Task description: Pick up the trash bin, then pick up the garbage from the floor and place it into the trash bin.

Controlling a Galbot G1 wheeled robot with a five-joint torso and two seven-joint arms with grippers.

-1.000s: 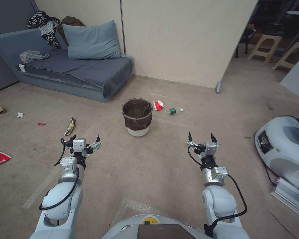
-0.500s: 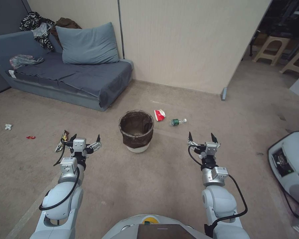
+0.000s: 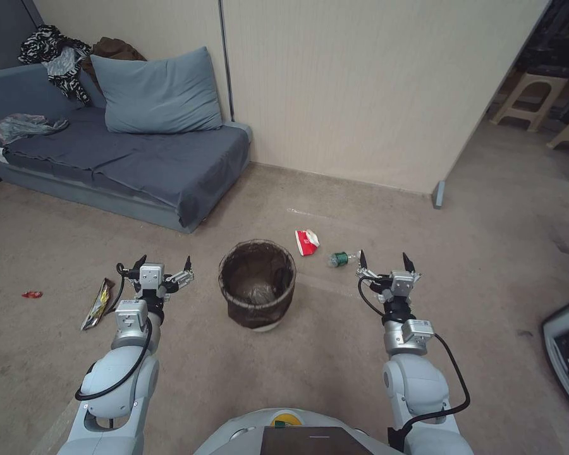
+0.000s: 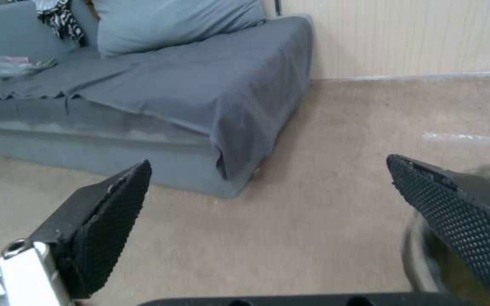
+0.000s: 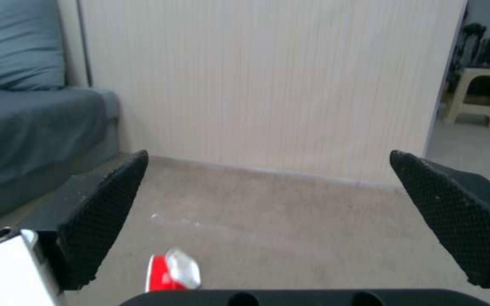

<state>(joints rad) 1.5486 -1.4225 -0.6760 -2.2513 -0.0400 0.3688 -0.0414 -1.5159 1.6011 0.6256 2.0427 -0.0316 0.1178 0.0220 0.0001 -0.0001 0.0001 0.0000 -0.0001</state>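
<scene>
- Head view: the trash bin (image 3: 257, 292), lined with a dark bag, is seen upright on the carpet between the two arms. The left gripper (image 3: 164, 264) and the right gripper (image 3: 384, 260) are both held wide open above the floor. A crushed red-and-white cup (image 3: 306, 242) and a small bottle (image 3: 342, 258) are seen just behind the bin, and a snack wrapper (image 3: 95, 303) lies beside the left arm.
- Left wrist view: the open fingers (image 4: 106, 221) are pointed toward the grey sofa (image 4: 160, 93); the bin's rim (image 4: 414, 259) is seen beside one finger.
- Right wrist view: the crushed cup (image 5: 172, 275) is seen low between the spread fingers (image 5: 100, 216).

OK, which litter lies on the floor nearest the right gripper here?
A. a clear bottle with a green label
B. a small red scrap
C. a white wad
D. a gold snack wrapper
A: the bottle lies just beside the open right gripper; wrapper, wad and scrap lie far left.
</scene>
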